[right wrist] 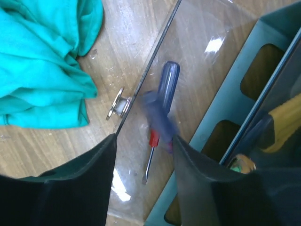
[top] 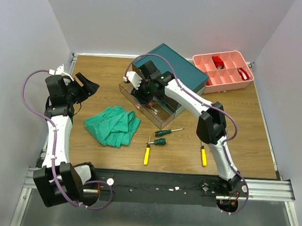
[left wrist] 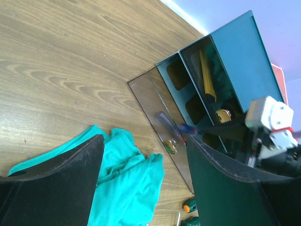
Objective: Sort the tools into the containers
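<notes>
Your right gripper hangs released over the pulled-out clear drawer, and a red-and-blue screwdriver is blurred between its fingers, seemingly dropping in. Your left gripper is spread and empty. Next, lift clear and fetch the green screwdriver from the table.

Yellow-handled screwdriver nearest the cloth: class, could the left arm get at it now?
Probably yes: the yellow-handled screwdriver lies uncovered, clear of the cloth, and the left claw stands open, empty.

Both arms are made of white links and black joints, with purple cables; the left gripper and right gripper are black.
</notes>
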Action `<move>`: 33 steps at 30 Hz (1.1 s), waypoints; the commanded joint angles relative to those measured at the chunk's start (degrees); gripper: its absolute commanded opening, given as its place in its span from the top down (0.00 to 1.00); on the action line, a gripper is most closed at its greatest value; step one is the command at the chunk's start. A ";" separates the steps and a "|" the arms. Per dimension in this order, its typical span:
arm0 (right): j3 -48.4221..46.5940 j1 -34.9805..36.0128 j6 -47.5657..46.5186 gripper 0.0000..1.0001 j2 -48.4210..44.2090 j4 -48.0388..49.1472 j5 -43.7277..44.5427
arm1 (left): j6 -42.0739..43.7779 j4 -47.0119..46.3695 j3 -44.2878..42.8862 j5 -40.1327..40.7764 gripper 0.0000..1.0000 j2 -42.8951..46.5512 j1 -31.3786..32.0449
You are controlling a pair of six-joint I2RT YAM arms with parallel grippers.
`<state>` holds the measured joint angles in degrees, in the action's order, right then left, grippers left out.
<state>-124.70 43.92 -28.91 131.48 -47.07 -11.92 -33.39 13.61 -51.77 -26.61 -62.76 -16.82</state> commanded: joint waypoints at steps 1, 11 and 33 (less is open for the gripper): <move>4.63 0.46 0.44 0.40 -9.83 0.93 -1.86 | 0.69 0.11 -1.32 -0.19 0.20 0.45 -0.32; 49.79 4.58 -22.94 0.38 -33.30 7.24 -10.96 | -0.36 -2.00 0.88 -0.81 0.20 1.77 -0.23; 60.45 9.95 -24.53 0.47 -27.33 11.57 -3.55 | 0.25 -0.77 4.66 -0.28 0.20 6.51 -1.11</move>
<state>-66.48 53.32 -51.18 103.68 -34.17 -16.08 -33.65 12.88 -47.31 -26.61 -56.75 -17.34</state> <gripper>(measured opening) 0.577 0.799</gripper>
